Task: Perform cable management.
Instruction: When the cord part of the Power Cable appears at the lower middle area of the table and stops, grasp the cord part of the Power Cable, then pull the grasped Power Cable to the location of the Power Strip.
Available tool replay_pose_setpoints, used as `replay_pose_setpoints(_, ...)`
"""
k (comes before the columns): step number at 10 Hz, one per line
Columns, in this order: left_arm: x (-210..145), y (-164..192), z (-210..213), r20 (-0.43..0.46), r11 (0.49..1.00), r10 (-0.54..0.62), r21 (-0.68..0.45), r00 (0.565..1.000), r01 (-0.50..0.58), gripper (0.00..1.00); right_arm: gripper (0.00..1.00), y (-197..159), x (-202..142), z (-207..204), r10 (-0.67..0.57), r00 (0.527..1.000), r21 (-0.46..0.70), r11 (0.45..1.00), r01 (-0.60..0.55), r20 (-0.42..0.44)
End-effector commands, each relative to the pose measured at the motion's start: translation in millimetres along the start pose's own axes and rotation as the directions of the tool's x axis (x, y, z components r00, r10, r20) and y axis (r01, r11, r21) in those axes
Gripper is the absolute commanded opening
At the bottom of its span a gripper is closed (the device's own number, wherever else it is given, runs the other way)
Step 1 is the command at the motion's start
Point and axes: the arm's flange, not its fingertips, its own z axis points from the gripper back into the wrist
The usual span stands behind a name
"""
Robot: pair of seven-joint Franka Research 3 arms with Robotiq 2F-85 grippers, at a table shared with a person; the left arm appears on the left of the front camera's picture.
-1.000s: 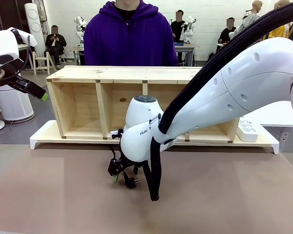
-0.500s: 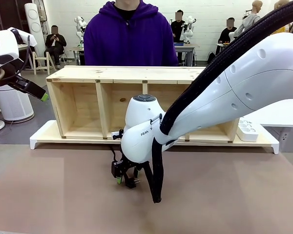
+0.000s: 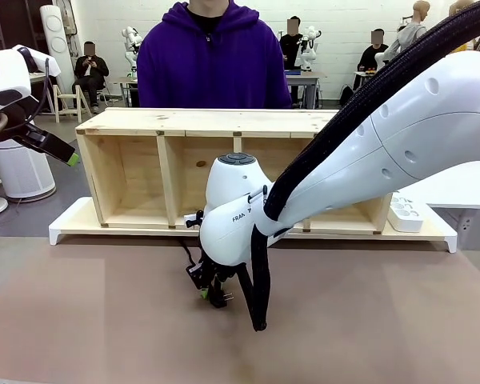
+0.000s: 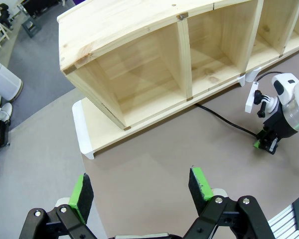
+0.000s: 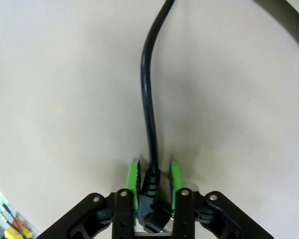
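The cable (image 5: 148, 99) is a thin black cord lying on the brown tabletop and running away from my right gripper (image 5: 153, 167). That gripper is shut on the cable just behind its black plug (image 5: 150, 209), green pads pressed on both sides. In the front view the right gripper (image 3: 208, 292) points down at the table's middle with the plug (image 3: 222, 298) at its tips. From the left wrist the cable (image 4: 224, 119) trails out from under the shelf to the right gripper (image 4: 265, 146). My left gripper (image 4: 141, 181) hangs open and empty high at the left (image 3: 72, 158).
A pale wooden shelf unit (image 3: 208, 120) on a white base board (image 3: 72, 224) spans the far half of the table. A white power strip (image 3: 406, 212) lies at its right end. A person in a purple hoodie (image 3: 214, 56) stands behind it. Brown table stretches in front.
My right gripper's jaws have come together on the cable at its plug, and the gripper has shifted slightly right. The left arm has not moved.
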Motion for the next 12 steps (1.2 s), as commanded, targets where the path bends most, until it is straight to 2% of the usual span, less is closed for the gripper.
replay_pose_setpoints(1,2.2,0.1,-2.2,0.015,1.000,0.012,-0.004,1.000,-0.012,1.00,0.00,4.5,-3.4,-1.6,-0.012,1.000,-0.035,0.999,0.012,-0.003)
replay_pose_setpoints(12,2.2,0.1,-2.2,0.015,1.000,0.012,-0.004,1.000,-0.012,1.00,0.00,0.1,0.1,0.1,0.001,1.000,-0.001,1.000,-0.001,-0.001)
